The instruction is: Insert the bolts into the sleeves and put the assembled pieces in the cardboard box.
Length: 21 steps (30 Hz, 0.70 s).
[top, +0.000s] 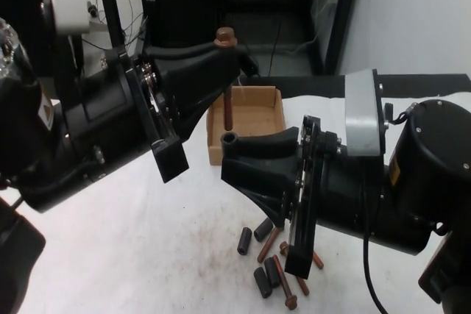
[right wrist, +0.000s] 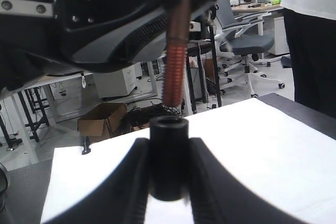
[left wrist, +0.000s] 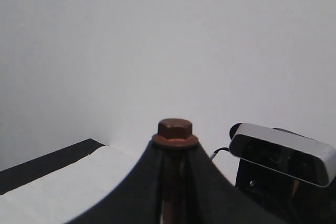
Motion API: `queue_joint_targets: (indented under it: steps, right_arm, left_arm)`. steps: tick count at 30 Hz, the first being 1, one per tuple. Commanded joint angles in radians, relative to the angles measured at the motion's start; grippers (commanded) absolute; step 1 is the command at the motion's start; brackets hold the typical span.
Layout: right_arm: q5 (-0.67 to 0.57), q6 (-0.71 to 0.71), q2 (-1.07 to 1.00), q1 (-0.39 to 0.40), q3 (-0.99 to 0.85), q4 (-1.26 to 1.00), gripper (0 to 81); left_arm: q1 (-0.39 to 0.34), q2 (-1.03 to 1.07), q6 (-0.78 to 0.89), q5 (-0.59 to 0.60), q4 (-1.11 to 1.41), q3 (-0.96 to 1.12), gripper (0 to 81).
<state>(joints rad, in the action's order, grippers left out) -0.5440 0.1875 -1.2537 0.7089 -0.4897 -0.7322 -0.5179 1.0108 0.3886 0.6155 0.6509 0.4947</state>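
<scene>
Pinched a copper-brown, hex-headed metal bolt (left wrist: 175, 128) upright in the left gripper (top: 232, 60), with its threaded end just above the mouth of a short black cylindrical sleeve (right wrist: 168, 158). Clamped that sleeve upright in the right gripper (top: 234, 154), near the open brown cardboard box (top: 254, 93). Noted loose bolts and sleeves (top: 266, 259) scattered on the white bench cover (top: 147, 240).

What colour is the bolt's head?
Reddish-brown, like copper; the long metal bolt shows best in the left wrist view.
</scene>
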Motion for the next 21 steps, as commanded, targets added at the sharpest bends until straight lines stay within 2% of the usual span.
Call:
queue_joint_targets:
  steps: [1,21]
  right_arm:
    - [0.015,-0.005,0.009,-0.003,-0.008,-0.006,0.9]
    - [0.015,-0.005,0.009,-0.001,-0.013,-0.041,0.9]
  left_arm:
    - [-0.001,-0.002,0.008,0.007,0.019,0.003,0.3]
    - [-0.001,-0.002,-0.046,0.007,-0.011,-0.004,0.3]
